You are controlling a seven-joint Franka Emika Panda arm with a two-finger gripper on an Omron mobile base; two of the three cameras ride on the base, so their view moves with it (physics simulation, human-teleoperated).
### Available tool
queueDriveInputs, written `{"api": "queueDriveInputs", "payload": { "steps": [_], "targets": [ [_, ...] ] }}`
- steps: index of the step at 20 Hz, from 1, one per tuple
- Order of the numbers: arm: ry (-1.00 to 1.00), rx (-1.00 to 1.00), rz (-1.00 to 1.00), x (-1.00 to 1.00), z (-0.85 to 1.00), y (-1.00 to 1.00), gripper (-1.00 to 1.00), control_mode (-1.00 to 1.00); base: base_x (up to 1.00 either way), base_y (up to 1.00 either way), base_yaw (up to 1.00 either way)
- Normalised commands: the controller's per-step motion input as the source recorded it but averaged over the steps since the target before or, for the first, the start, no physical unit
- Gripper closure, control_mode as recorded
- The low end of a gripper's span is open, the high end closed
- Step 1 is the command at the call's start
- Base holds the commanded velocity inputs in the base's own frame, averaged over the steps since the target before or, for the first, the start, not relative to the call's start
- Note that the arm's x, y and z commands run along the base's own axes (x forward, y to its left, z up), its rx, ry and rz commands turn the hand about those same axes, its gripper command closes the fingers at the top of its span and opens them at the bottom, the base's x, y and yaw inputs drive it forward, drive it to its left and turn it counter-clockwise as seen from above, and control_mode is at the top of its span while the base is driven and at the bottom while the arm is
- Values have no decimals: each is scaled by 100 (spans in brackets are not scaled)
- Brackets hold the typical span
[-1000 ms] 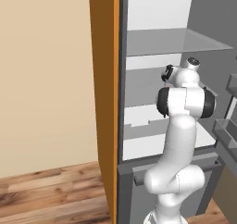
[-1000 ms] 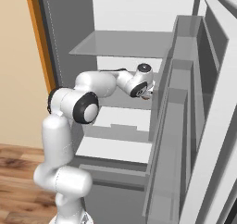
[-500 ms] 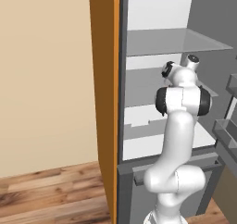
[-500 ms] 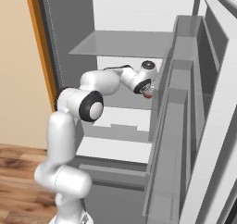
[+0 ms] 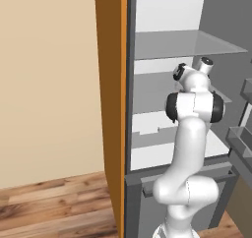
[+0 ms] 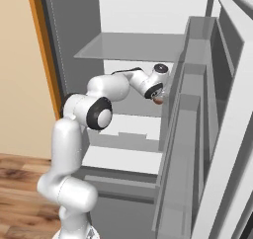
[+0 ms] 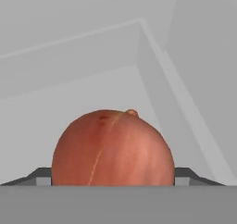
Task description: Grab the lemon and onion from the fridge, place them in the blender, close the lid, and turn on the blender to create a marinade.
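While the arm [image 5: 189,148] reaches into the open fridge [image 5: 170,50], the three views give different parts of the scene. The left base view shows the arm from behind: it rises from the lower right and bends toward the middle shelf [image 5: 189,44] region, with the orange panel [image 5: 110,104] to the left and the wooden floor [image 5: 49,207] beyond it; here the wrist hides whatever lies ahead of the hand. The right base view shows the arm stretched to the right, its wrist beside the grey door racks [image 6: 190,134], and a small reddish-brown patch of the onion [image 6: 158,100] just under the wrist, against the near edge of a rack. The hand view shows the onion [image 7: 113,149] large and close, a round reddish-brown bulb with a small tip at its top, held between the fingers above a grey surface with an inner corner. The gripper [image 7: 113,177] sits with one dark finger [image 7: 41,174] at each side of the onion; the jaws stand wide, and the pads touch the skin.
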Motion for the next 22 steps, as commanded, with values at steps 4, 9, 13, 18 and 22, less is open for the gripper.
{"api": "queueDriveInputs", "payload": {
  "steps": [4,9,13,18,22],
  "targets": [
    [-4,0,0,-6,-7,0,100,-100,0,0,0],
    [-10,0,0,-36,-4,0,100,-100,0,0,0],
    [-14,0,0,-61,0,0,100,-100,0,0,0],
    [-14,0,0,-88,3,0,100,-100,0,0,0],
    [-12,0,0,-99,26,7,100,-100,0,0,0]
  ]
}}
